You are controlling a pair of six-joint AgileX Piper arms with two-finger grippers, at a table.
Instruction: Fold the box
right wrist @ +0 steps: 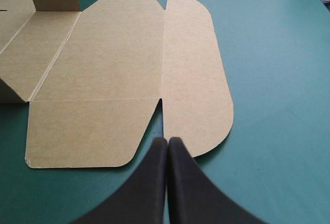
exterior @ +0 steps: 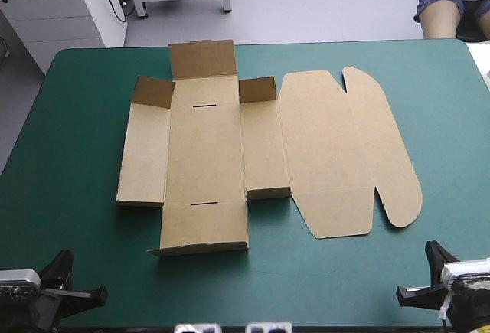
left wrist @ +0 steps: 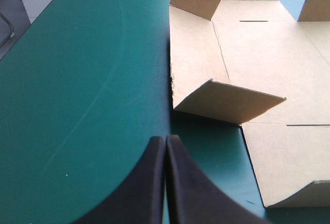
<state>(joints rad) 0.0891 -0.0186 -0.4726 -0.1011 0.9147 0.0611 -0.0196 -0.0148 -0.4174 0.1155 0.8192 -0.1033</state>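
When looked at from above and behind, shows a cut sheet of brown cardboard, the box (exterior: pixel 205 149), lying mid-table on the teal-green cover (exterior: pixel 69 157). Has its tray part toward the left with short walls and corner flaps partly raised, and its lid and rounded flap (exterior: pixel 387 149) spread flat toward the right. Places the left gripper (exterior: pixel 96 295) of two black fin-shaped fingers by the near left corner and the right gripper (exterior: pixel 409 293) by the near right corner, both well apart from the board.

Along the left wrist: pressed together into one pointed arch (left wrist: pixel 166 140), gripping nothing, over bare cover. Ahead and to one side, a tilted-up flap (left wrist: pixel 227 100) at the box's near edge.

Along the right wrist: likewise closed tip to tip (right wrist: pixel 167 141), empty, pointing at the flat lid's near edge.
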